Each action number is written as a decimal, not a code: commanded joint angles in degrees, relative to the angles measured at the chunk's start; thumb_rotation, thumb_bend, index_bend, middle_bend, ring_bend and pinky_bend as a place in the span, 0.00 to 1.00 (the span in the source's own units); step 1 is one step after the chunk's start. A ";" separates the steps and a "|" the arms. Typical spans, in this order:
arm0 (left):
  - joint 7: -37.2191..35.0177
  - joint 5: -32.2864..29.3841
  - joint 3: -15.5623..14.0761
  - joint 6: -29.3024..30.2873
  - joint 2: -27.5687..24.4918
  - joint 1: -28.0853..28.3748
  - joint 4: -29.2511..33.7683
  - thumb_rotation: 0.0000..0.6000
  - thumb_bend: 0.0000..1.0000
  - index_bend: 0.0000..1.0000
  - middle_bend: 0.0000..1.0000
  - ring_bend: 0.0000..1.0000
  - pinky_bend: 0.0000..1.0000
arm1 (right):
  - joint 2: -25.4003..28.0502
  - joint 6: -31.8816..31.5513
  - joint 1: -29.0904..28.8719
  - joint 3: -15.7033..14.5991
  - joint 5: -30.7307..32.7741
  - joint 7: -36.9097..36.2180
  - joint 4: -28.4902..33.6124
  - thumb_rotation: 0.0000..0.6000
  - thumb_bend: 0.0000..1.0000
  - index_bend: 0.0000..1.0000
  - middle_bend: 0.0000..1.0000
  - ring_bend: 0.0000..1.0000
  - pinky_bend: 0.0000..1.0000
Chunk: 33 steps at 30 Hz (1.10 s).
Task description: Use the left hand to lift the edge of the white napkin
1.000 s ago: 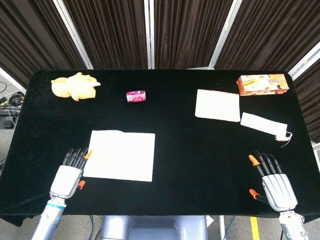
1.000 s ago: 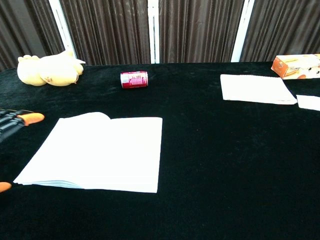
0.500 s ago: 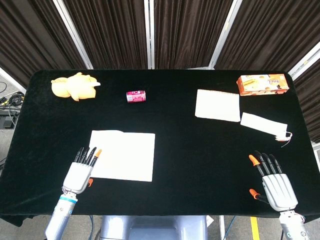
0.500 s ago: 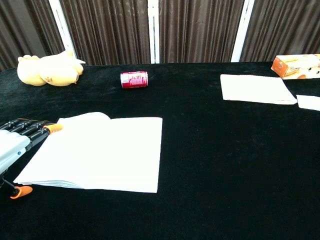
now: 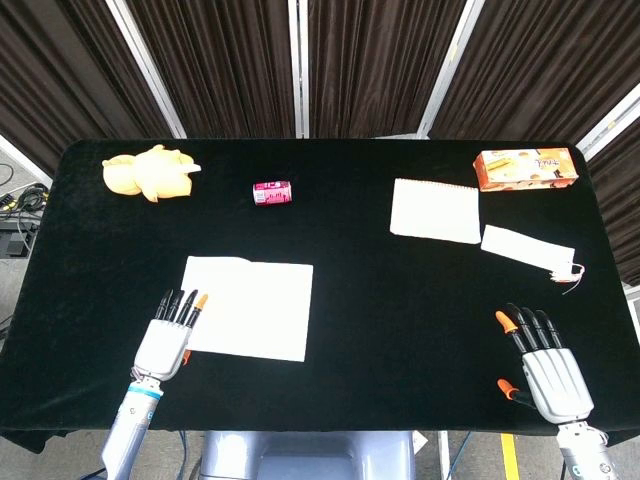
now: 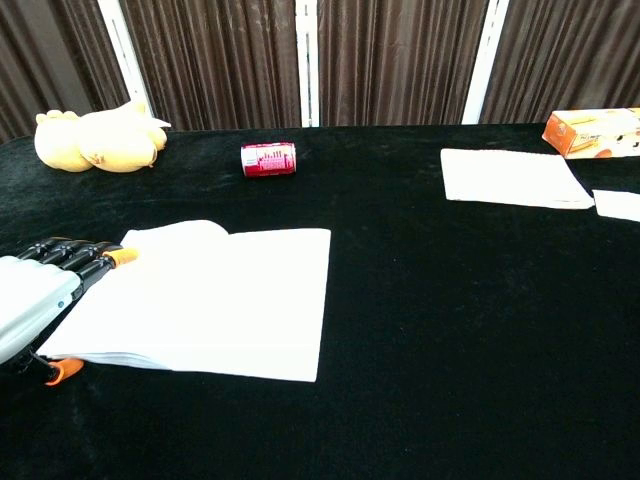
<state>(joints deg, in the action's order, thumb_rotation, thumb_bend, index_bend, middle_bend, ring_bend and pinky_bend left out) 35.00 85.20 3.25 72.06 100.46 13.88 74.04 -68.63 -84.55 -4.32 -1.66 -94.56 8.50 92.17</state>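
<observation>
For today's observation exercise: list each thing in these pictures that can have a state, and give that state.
left hand: fingers straight, over the napkin's left edge
right hand: open, holding nothing
white napkin: flat, far-left corner slightly raised
pink can: on its side
orange box: lying closed
notepad: closed, flat

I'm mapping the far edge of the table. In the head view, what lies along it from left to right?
Yellow plush toy → pink can → white notepad → orange box.

The white napkin (image 5: 250, 307) (image 6: 205, 300) is a folded square lying flat on the black cloth, front-left area, with its far-left corner puffed up a bit.
</observation>
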 commanded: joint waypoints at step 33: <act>-1.65 12.53 2.83 9.64 3.77 6.80 3.01 1.00 0.47 0.00 0.00 0.00 0.00 | 0.33 -0.62 0.22 0.24 0.13 -0.47 0.82 1.00 0.04 0.00 0.00 0.00 0.00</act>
<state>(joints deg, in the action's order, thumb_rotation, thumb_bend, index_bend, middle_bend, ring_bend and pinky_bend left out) 33.44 97.28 5.67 81.95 103.53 20.02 77.60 -68.38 -85.10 -4.12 -1.41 -94.34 8.11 92.89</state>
